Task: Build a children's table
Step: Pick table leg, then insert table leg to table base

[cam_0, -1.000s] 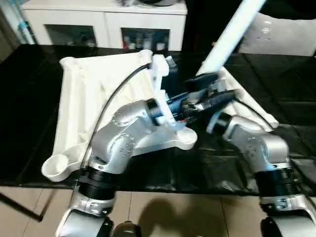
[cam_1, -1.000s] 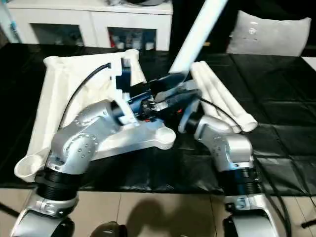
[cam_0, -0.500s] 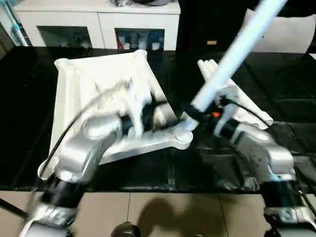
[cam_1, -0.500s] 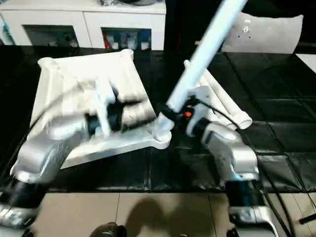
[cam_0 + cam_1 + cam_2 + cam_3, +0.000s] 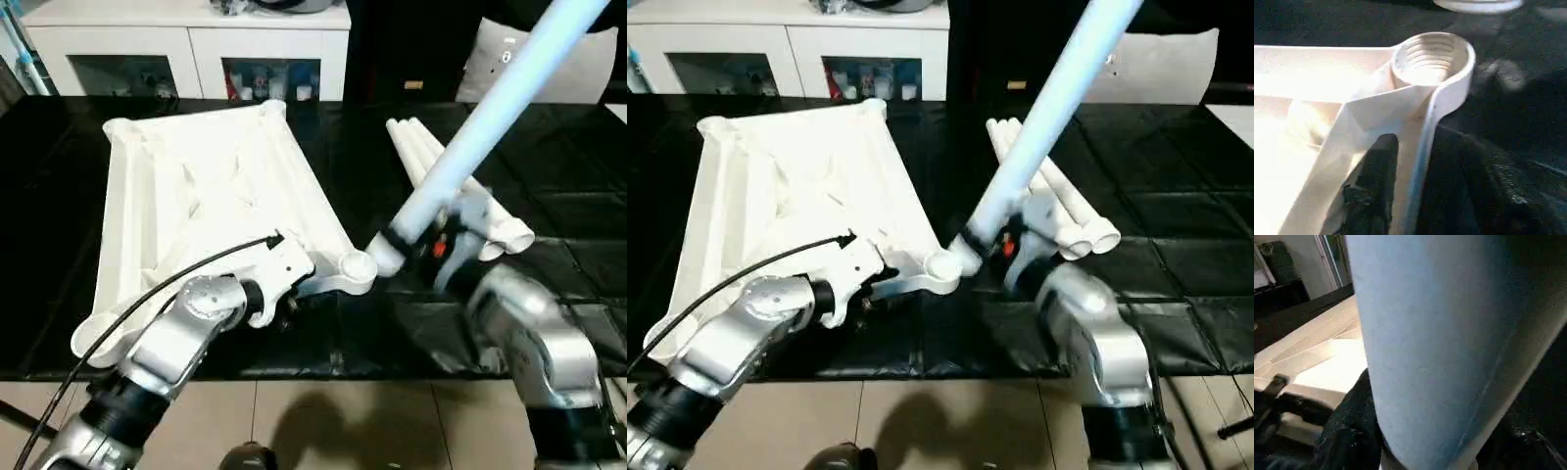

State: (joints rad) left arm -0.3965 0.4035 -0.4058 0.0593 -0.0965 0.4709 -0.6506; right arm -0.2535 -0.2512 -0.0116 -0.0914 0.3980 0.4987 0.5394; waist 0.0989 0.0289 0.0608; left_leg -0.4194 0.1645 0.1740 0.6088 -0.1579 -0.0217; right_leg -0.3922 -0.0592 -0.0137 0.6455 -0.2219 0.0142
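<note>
On the black table (image 5: 59, 196): top (image 5: 206, 186) lies ribs up, ahead of my left arm.
Near socket (image 5: 1432, 58): open and threaded, at the top's corner nearest my right side.
Leg (image 5: 490, 117): tilted, its low end just beside that socket, not in it.
Right gripper (image 5: 416, 240): my fingers pinch the leg near its low end.
Left gripper (image 5: 1396, 196): one black finger (image 5: 1374, 186) inside the top's rim by the socket; the gripper is half open.
Spare legs (image 5: 441, 176): lying together behind my right gripper.
Cabinet (image 5: 186, 39): white, beyond the table.
</note>
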